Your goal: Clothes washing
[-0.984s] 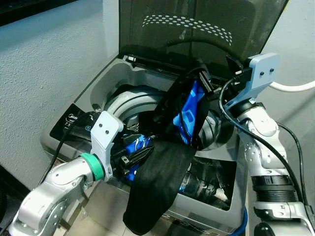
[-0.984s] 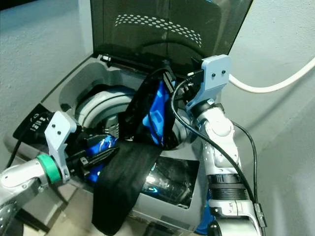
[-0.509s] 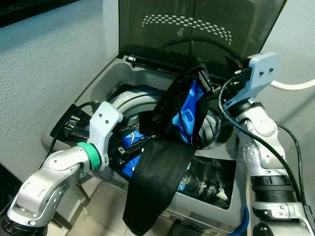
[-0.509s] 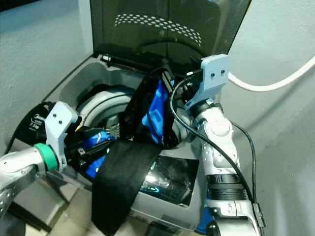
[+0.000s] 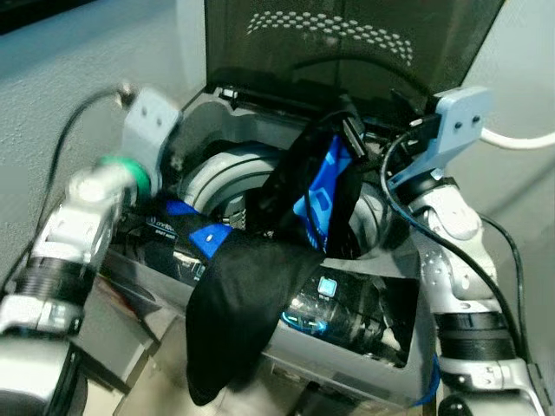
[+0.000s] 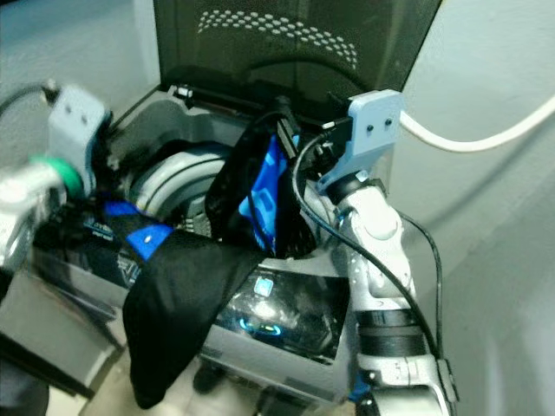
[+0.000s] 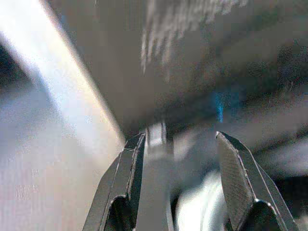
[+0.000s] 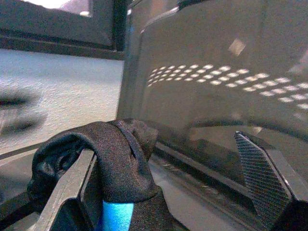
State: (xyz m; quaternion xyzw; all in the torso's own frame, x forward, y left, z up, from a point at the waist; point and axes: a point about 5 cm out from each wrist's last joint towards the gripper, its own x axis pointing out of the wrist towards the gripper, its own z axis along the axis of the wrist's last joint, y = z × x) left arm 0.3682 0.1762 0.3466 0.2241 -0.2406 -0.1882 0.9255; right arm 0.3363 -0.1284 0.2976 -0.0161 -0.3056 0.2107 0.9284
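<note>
Black-and-blue garment (image 5: 260, 286) over washer (image 5: 381, 347) rim, hooked on right pincer (image 8: 168, 192) finger

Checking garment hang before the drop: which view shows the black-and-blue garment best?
Left eye view: the black-and-blue garment shows whole, hooked on the right gripper, draped over the washer's front edge. Right eye view matches. Right wrist view shows just the fold over one finger. Left wrist view is blurred.

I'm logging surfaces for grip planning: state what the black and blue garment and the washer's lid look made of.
Black and blue garment: soft, matte woven or knit fabric, judging by how it folds and drapes limply over the washer's front edge. Lid: dark, smooth, glossy panel, probably tinted plastic or glass; it has a band of light dots.
</note>
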